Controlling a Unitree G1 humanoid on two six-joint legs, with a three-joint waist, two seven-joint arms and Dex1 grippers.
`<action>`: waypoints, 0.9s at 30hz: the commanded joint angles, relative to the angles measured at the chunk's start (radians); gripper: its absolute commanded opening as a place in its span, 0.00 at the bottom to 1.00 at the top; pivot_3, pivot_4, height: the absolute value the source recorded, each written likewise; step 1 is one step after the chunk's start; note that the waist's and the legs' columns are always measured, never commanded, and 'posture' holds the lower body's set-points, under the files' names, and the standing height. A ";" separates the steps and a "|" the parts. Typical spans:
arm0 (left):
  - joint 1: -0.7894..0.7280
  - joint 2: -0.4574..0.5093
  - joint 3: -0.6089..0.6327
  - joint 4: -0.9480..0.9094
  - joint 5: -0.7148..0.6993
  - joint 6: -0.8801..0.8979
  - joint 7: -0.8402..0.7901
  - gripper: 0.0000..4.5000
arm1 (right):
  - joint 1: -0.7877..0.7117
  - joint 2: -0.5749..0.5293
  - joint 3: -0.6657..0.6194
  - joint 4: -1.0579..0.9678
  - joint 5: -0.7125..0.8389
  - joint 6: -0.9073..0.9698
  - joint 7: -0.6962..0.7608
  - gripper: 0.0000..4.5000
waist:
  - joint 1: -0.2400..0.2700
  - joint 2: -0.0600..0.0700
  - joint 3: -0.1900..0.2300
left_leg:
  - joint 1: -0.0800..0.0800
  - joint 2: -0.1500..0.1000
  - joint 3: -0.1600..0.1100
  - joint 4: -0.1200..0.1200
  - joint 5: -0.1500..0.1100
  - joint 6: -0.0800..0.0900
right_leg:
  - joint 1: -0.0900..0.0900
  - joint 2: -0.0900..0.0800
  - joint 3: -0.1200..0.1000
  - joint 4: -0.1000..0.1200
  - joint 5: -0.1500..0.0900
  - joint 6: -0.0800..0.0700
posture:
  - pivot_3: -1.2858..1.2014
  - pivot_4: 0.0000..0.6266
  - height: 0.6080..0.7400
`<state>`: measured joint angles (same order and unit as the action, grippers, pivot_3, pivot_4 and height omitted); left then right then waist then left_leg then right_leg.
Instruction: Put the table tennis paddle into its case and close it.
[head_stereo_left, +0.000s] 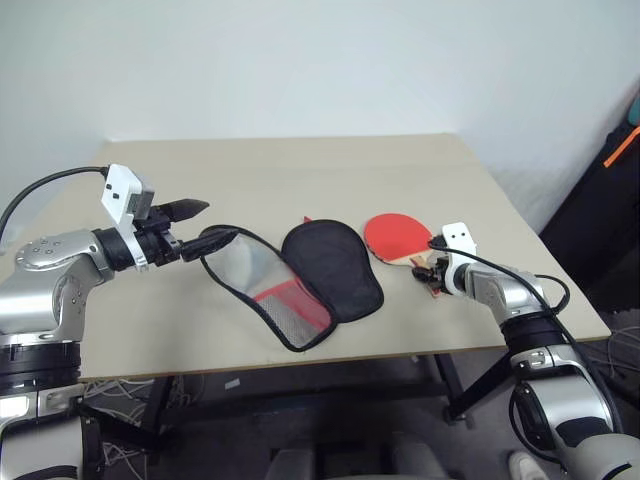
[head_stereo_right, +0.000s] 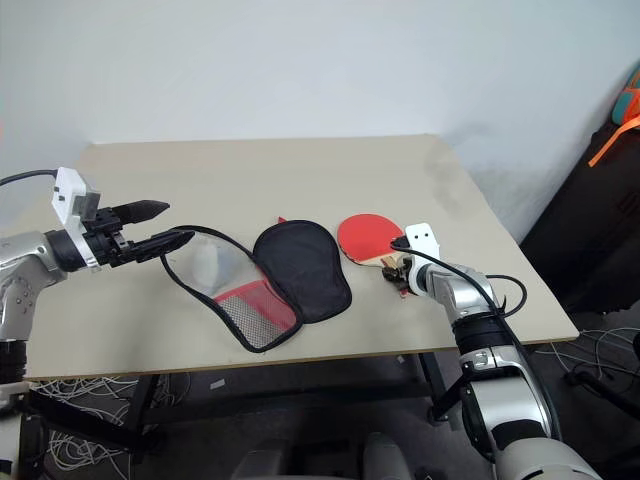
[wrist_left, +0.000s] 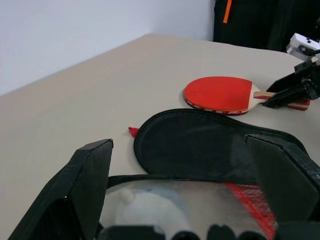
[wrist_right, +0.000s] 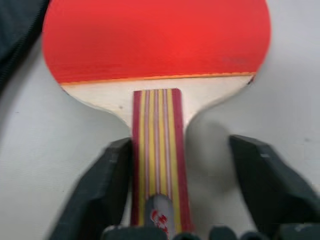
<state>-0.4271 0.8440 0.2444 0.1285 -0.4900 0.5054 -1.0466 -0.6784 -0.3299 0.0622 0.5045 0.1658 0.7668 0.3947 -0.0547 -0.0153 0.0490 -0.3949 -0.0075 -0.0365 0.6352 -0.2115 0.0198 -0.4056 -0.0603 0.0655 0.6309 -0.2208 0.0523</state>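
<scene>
**A:** Right wrist view: right gripper (wrist_right: 182, 192) straddles the paddle (wrist_right: 156, 75) handle, fingers (wrist_right: 97, 192) part-spread. One finger touches the handle's side, the other stands off with a gap. Not clamped yet, nothing lifted.

**B:** Risk?

**A:** Off-centre. If the far finger sweeps in, I'd expect it to push the handle sideways against the near one, so the paddle yaws on the counter (head_stereo_left: 330, 170) before the grip seats. Handle is thin and lies flat, so the tips could also ride over it and pinch the counter instead.

**B:** Orientation?

**A:** Paddle lies flat, red face up, on the counter just right of the case (head_stereo_left: 300, 275). Long axis runs diagonally: blade toward the case, handle toward the right arm. Blade and open flap are close; can't tell if they touch.

**B:** Left side?

**A:** Left gripper (head_stereo_left: 200, 225) fingers fully released, both in the air above the case's far left end. Can't tell if the lower finger touches it. Case lies open, black flap folded toward the paddle, mesh half with red showing under it nearer the left arm.

**B:** Other hazards?

**A:** Case mouth is slack. If the left gripper isn't pinning it, I'd guess the blade shoves the whole pouch along rather than sliding in. A crooked grip would bring the blade in skewed and catch the black trim.
</scene>
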 joint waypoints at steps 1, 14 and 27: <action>0.001 0.001 0.027 -0.035 -0.012 -0.014 0.012 1.00 | -0.040 0.013 -0.040 0.011 -0.015 -0.018 -0.054 0.39 | 0.000 0.000 0.000 | 0.000 0.001 0.000 0.000 0.000 0.000 | 0.000 0.001 0.000 0.000 0.000 -0.001 | 0.52 0.00 0.99; -0.009 -0.007 0.011 -0.012 0.000 -0.025 0.027 1.00 | -0.107 0.156 -0.145 -0.154 0.092 0.023 -0.113 0.25 | -0.001 0.001 0.001 | -0.001 0.006 0.001 0.002 0.000 -0.001 | -0.003 0.007 0.003 0.000 0.004 -0.002 | 0.52 0.00 0.99; -0.042 -0.015 -0.016 0.009 0.006 -0.021 0.023 1.00 | -0.055 0.397 0.022 -0.360 0.101 0.241 -0.177 0.25 | -0.014 0.000 0.000 | -0.001 0.007 -0.001 0.004 -0.001 -0.003 | -0.005 0.009 0.003 0.008 0.003 -0.002 | 0.52 0.00 0.99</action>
<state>-0.4416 0.8256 0.2194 0.1513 -0.4836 0.4928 -1.0244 -0.7198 0.0621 0.0809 0.1846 0.2709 1.0231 0.2222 -0.0690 -0.0149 0.0493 -0.3964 -0.0008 -0.0373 0.6390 -0.2130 0.0168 -0.4108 -0.0515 0.0684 0.6387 -0.2179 0.0499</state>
